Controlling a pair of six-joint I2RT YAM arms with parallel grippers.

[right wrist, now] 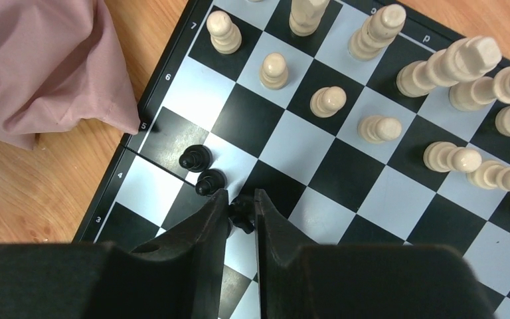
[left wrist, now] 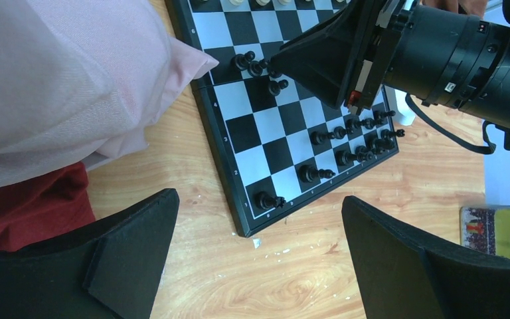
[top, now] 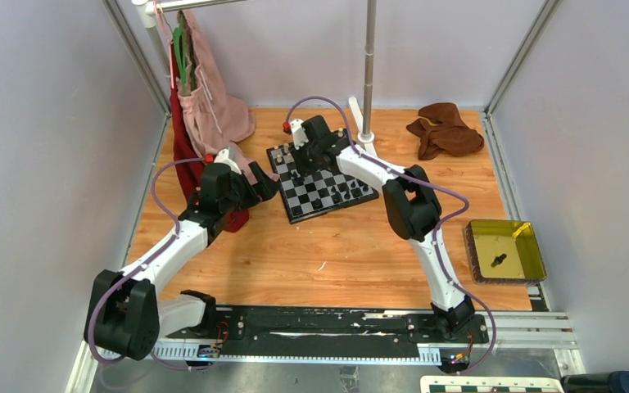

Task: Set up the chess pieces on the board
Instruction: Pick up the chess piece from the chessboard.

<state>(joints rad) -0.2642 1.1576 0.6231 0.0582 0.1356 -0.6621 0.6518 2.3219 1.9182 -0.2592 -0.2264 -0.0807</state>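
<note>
The right gripper (right wrist: 241, 199) has its two smooth black wedge-shaped fingers drawn narrow around a small black pawn (right wrist: 242, 218), which fills the gap between them. It stands on the board (right wrist: 293, 143) near its left edge, about halfway along. Just beside it on that side stand two more black pawns (right wrist: 195, 158), glossy and round-headed, on neighbouring squares. Farther up the board the cream pieces (right wrist: 274, 70) form two loose rows of turned, glossy figures, the taller ones along the far edge. The other black pieces (left wrist: 362, 139) cluster upright in the near rows, toward the board's right corner. The board is flat and glossy, with black and white squares inside a thin black border with numbers on it. It lies skewed at the far middle of the wood-grain table (right wrist: 40, 193). A soft pink cloth (right wrist: 46, 66) bulges against the board's left edge, with a red cloth (left wrist: 26, 199) beneath it. The left gripper (left wrist: 259, 199) hangs just left of the board's left edge with its broad black fingers spread wide and nothing between them. Well apart, a crumpled brown cloth (top: 445, 131) lies at the far right, and a yellow tray (top: 471, 254) at the right edge has one dark piece (top: 498, 261) in it.
</note>
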